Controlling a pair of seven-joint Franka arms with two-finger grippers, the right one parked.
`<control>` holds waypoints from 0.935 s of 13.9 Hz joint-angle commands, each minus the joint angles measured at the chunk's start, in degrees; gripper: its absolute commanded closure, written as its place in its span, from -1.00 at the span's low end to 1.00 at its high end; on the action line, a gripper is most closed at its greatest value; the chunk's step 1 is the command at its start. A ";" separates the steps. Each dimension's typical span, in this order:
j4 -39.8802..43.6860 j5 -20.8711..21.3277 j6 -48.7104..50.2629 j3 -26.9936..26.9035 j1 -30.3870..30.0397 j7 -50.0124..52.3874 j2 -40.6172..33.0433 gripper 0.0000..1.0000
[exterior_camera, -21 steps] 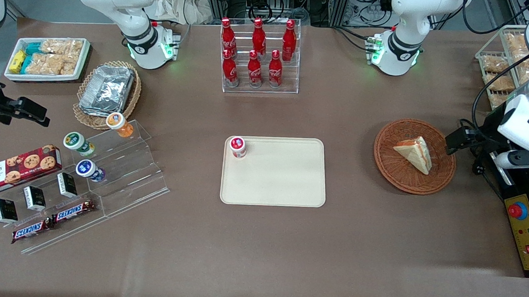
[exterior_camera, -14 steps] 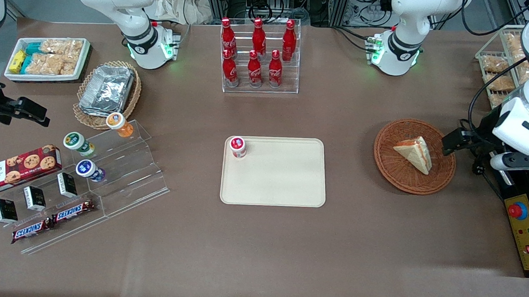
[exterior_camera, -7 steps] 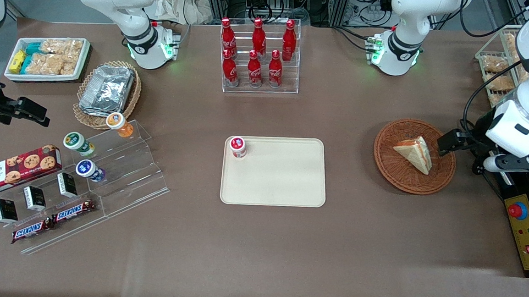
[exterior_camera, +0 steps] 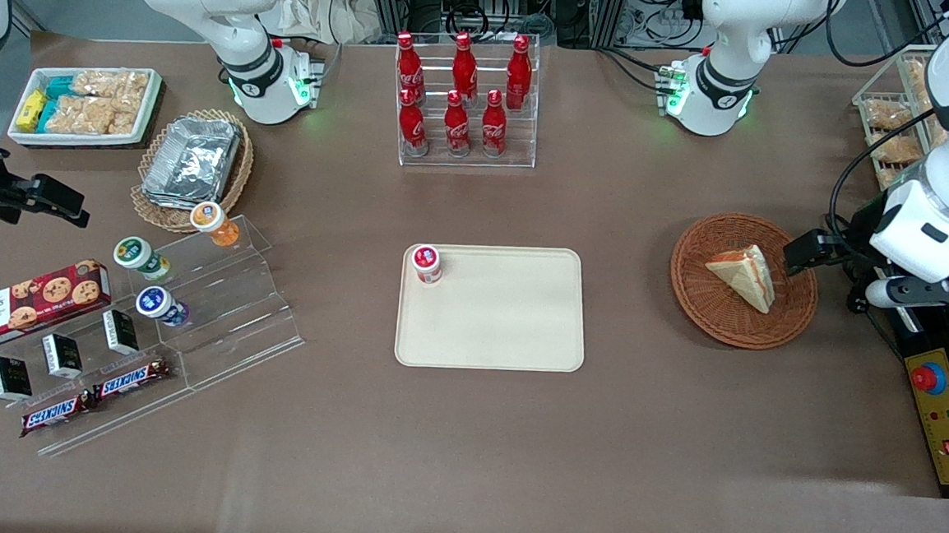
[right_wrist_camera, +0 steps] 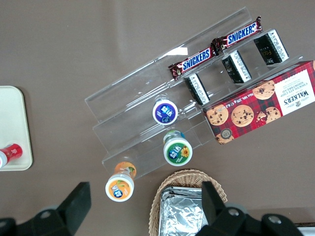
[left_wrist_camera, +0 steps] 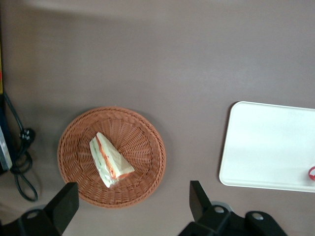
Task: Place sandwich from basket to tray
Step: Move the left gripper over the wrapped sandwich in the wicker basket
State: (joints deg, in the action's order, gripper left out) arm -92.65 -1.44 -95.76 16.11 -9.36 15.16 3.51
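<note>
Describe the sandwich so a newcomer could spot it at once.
Find the round reddish-brown basket toward the working arm's end of the table, beside the cream tray. The sandwich lies in it, below the open gripper: a pale triangular wedge with an orange-pink edge, the basket's only item.

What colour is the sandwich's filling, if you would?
Orange-pink with some green on the sandwich, clearest in the left wrist view.

1. My working left arm reaches in from its end of the table, white forearm sloping down toward the wrist.
2. Wrist sits high, black camera bracket jutting toward the table's middle.
3. Gripper [left_wrist_camera: 130,206] hangs in the air with nothing between its fingers [left_wrist_camera: 65,202].
4. Both black fingers spread wide apart, tips angled slightly inward, as the wrist camera shows.
</note>
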 commanded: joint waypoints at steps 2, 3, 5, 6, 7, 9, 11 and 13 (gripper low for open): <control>0.89 -0.15 2.16 0.24 0.04 4.71 0.18 -1.00; 0.63 -0.06 2.42 0.24 0.04 4.71 0.01 -1.00; -1.65 0.29 2.86 0.15 -0.05 5.14 -1.48 -1.00; -4.18 0.38 2.86 0.15 -0.13 5.76 -2.88 -1.00; -6.99 0.47 2.26 0.15 -0.22 5.85 -4.55 -1.00; -13.40 0.56 -1.42 0.06 -0.57 6.03 -7.71 -1.00; -21.83 0.47 -6.95 -0.38 -0.84 6.11 -11.75 -1.00; -28.96 0.29 -11.18 -0.99 -0.84 8.30 -14.48 -1.00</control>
State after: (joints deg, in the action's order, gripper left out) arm -112.14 -1.27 -102.19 15.49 -9.66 21.44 -5.06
